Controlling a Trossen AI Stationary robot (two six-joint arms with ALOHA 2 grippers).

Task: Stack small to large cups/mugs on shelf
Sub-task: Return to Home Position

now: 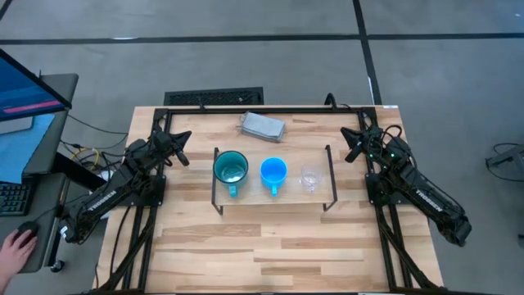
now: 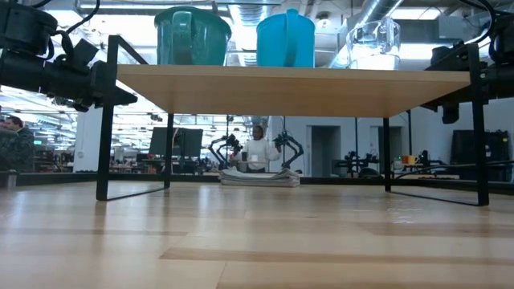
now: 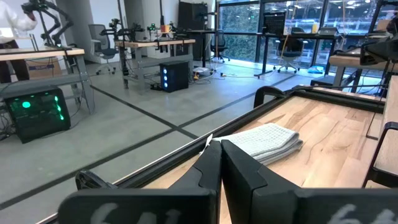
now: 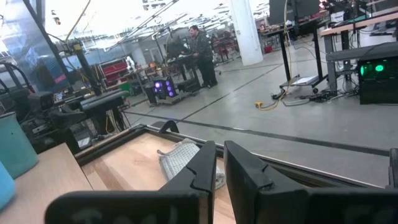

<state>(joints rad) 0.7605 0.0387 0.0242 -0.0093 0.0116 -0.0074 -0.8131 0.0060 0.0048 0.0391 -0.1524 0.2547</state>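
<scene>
Clear cup (image 1: 310, 179) on shelf (image 1: 288, 198): likely light, stiff, slick, breakable; grip across rim. Left fingers (image 3: 208, 167) clenched, right fingers (image 4: 203, 164) slightly open, both empty.

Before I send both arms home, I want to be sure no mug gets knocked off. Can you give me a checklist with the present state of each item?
1. Teal mug, blue mug and clear cup all stand upright on the shelf: ok.
2. The row runs large to small along the shelf, with gaps between the vessels: ok.
3. Left arm sits off the teal mug's end of the shelf, jaws empty and touching nothing: ok.
4. Right arm sits off the clear cup's end, jaws empty and touching nothing: ok.
5. Grey cloth lies behind the shelf, between the two arms but apart from both: ok.
</scene>
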